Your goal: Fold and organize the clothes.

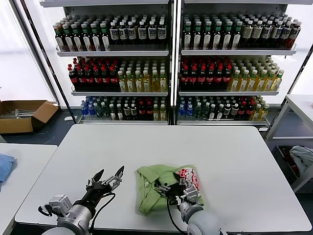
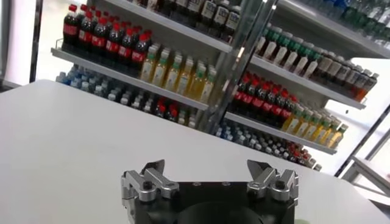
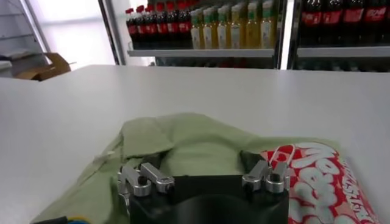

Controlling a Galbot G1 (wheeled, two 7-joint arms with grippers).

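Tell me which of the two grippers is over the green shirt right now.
The right gripper is; it sits open above the folded green polo shirt, beside its red-and-white print. The left gripper, also open, hangs over bare white table.

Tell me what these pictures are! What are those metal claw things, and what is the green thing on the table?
This is a robot with two arms, and each claw is a gripper, its hand. The big picture comes from a camera on its head, looking down at a pale grey table. The other two come from cameras on its wrists, so each shows one gripper close up.

The green thing is a soft light green polo shirt with a red-and-white print, lying folded near the robot. The right gripper is open just above it, holding nothing. The left gripper is open too, over bare table beside the shirt.

Behind the table stand shelves of drink bottles. A brown cardboard box sits on the floor on the left.
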